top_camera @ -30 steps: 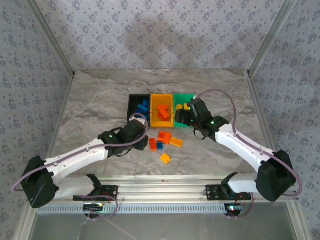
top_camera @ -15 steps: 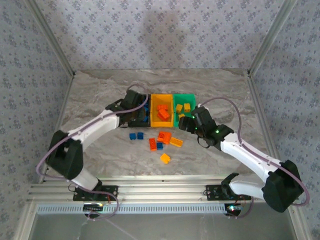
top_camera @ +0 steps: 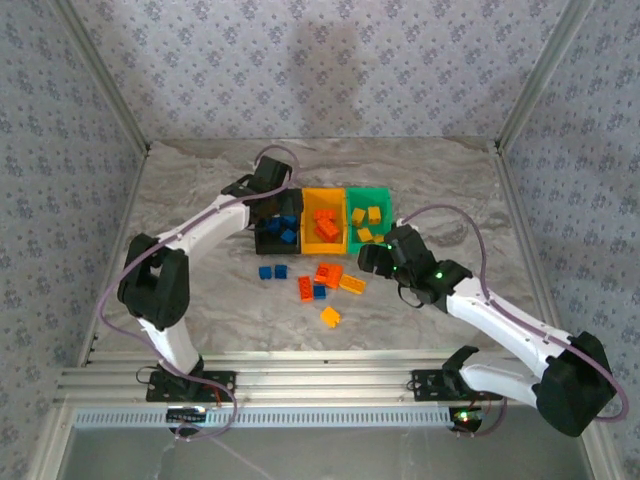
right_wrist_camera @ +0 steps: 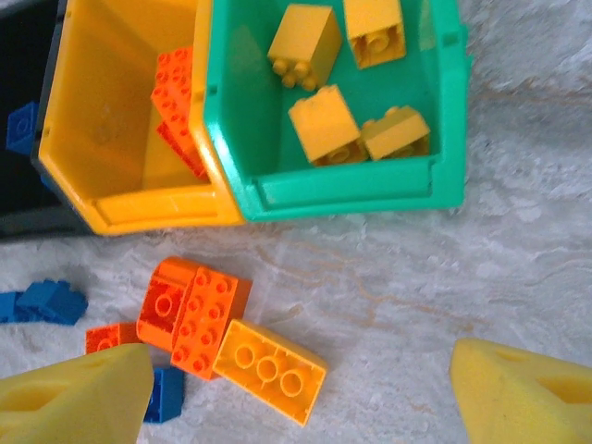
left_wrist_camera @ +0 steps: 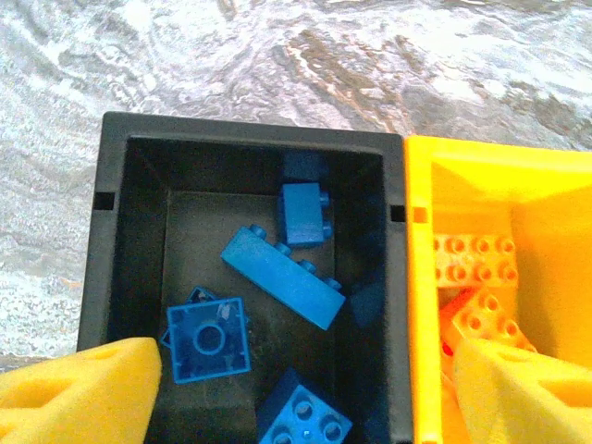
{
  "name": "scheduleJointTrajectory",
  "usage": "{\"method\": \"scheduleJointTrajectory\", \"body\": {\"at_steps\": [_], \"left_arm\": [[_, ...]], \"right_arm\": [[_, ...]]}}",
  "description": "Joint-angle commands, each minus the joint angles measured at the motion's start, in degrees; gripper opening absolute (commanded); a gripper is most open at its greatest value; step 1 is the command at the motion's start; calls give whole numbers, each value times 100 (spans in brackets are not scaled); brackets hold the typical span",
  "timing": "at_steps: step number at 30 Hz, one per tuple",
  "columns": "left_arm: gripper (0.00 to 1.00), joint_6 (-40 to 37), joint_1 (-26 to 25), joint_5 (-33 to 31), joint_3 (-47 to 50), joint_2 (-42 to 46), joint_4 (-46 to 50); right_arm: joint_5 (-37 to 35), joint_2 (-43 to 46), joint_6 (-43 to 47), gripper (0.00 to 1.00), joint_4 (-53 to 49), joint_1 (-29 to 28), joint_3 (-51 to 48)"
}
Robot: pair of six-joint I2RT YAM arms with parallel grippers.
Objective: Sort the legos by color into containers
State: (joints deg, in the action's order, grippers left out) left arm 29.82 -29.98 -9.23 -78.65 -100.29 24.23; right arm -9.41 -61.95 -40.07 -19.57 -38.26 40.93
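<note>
Three joined bins stand mid-table: black (top_camera: pixel 264 243), orange (top_camera: pixel 326 249), green (top_camera: pixel 370 190). My left gripper (top_camera: pixel 273 207) hovers open above the black bin (left_wrist_camera: pixel 250 129), its yellow pads (left_wrist_camera: pixel 83 393) apart and empty (left_wrist_camera: pixel 305 407); several blue bricks (left_wrist_camera: pixel 282 276) lie inside. My right gripper (top_camera: pixel 369 256) is open over the table just in front of the green bin (right_wrist_camera: pixel 342 194), which holds several yellow bricks (right_wrist_camera: pixel 324 125). Between its pads (right_wrist_camera: pixel 527 388) lies bare table (right_wrist_camera: pixel 301 398), with an upturned yellow brick (right_wrist_camera: pixel 268 370) and orange bricks (right_wrist_camera: pixel 194 314) near the left pad.
Loose bricks lie in front of the bins: blue (top_camera: pixel 272 271), orange (top_camera: pixel 328 272), yellow (top_camera: pixel 352 284) and another yellow (top_camera: pixel 330 317). The orange bin (right_wrist_camera: pixel 111 102) holds orange bricks (right_wrist_camera: pixel 176 92). Patterned walls enclose the table on three sides.
My left arm swung from the loose pile back over the black bin. My right gripper drew back from over the green bin toward the near side.
</note>
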Motion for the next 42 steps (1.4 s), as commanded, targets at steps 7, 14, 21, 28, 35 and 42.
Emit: {"method": "scheduleJointTrajectory", "body": {"at_steps": [7, 14, 21, 28, 35, 42], "left_arm": [[99, 224, -857, 422, 1381, 2100, -213], [100, 679, -1594, -118, 2829, 3646, 91], [100, 1395, -1602, -515, 4306, 5209, 567], [100, 1701, -1601, -691, 4892, 6061, 889], [100, 1759, -1591, -777, 5026, 6158, 838], [100, 1739, -1590, -803, 5065, 6074, 777]], "right_arm": [[391, -677, 353, 87, -19, -468, -115], [758, -1606, 1016, 88, 261, -1459, 293], [625, -2441, 1129, 82, 146, -2024, 578], [356, -2780, 1149, 71, -87, -2340, 742], [457, -2948, 1094, 63, 16, -2462, 708], [487, -2776, 1079, 39, 235, -2467, 622]]}}
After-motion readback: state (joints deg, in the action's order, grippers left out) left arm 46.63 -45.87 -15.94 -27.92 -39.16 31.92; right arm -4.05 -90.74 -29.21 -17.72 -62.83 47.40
